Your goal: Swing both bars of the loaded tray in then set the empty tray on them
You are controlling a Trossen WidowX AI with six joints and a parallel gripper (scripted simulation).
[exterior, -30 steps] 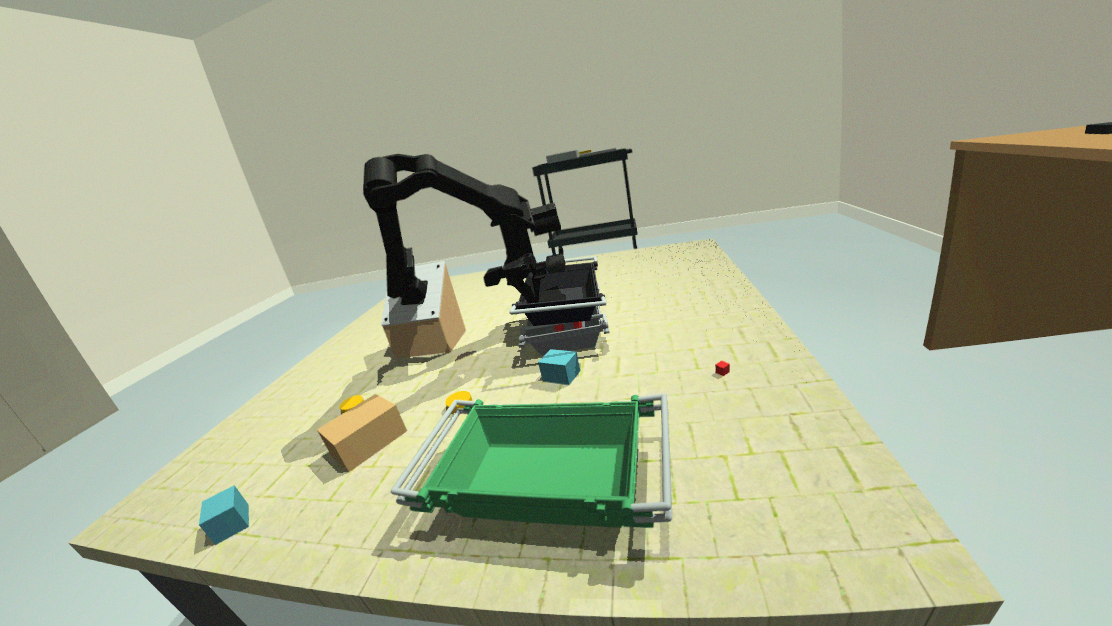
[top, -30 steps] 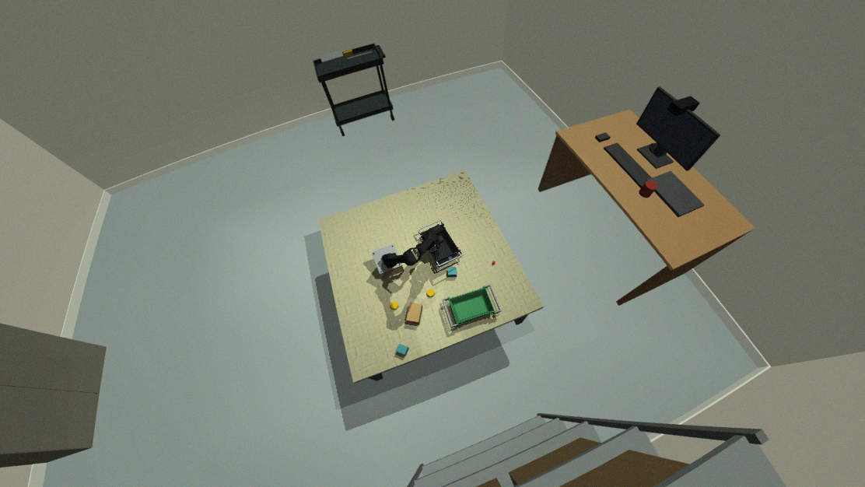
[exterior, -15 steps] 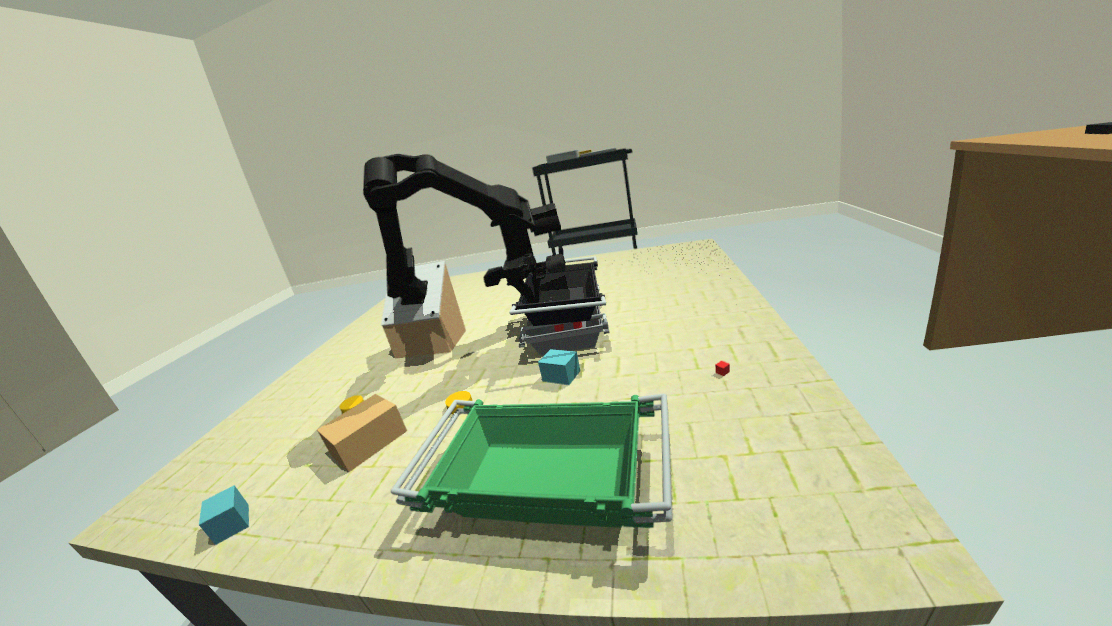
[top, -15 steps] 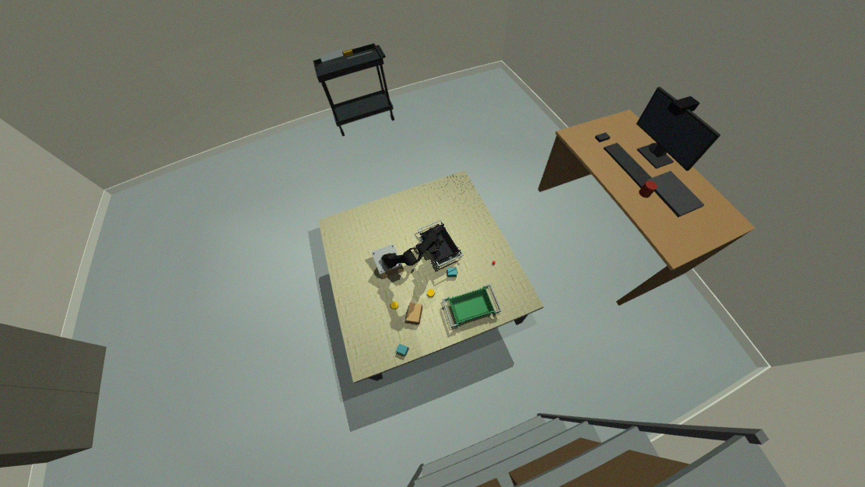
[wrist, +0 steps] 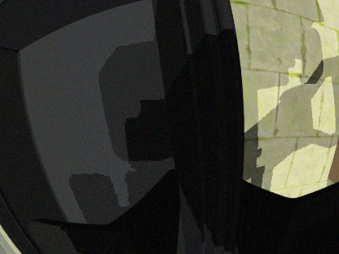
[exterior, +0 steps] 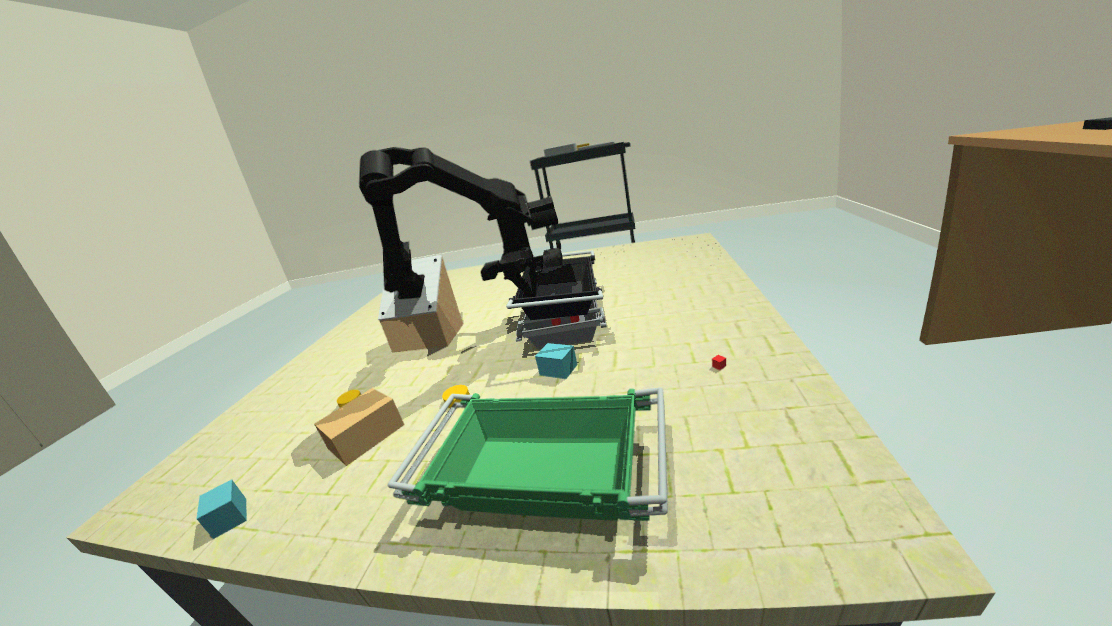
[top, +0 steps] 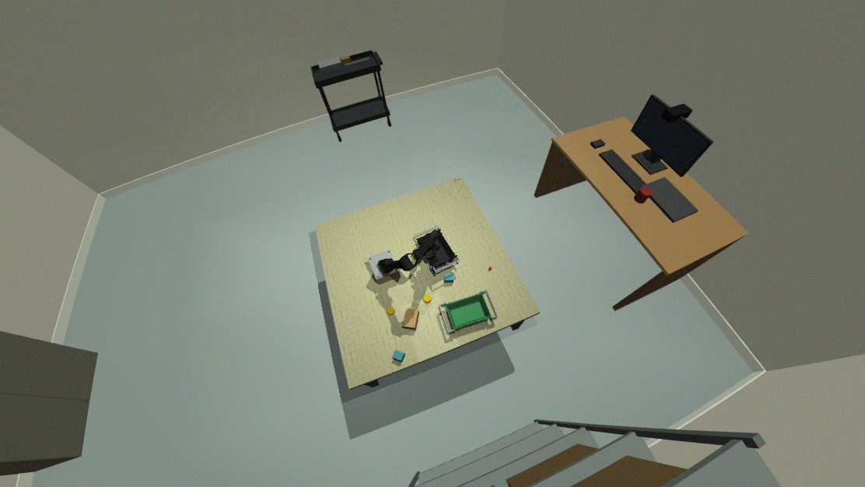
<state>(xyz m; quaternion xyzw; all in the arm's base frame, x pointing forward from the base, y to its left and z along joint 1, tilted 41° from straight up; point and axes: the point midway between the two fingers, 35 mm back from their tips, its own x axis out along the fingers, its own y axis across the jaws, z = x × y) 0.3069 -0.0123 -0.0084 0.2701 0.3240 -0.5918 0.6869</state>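
Note:
My gripper [exterior: 532, 286] [wrist: 191, 174] is shut on the near side wall of the empty black tray [exterior: 556, 310] [wrist: 61, 102], with the wall between its fingers. The black tray looks about level, directly above the grey loaded tray [exterior: 561, 335]; I cannot tell whether it rests on it. Its own wire bar [exterior: 556, 300] sticks out over the front end. Red blocks [exterior: 555, 321] show in the gap between the two trays. A grey bar of the lower tray shows near its front rim; its far bar and how both bars lie under the black tray are hidden.
A green tray [top: 469, 310] [exterior: 536, 462] with swung-out bars stands at the front. A blue block [top: 448, 277] [exterior: 554, 361] stands close before the stacked trays. A small red cube [exterior: 719, 362], a tan block [exterior: 359, 426], yellow discs and another blue block [exterior: 221, 509] are around.

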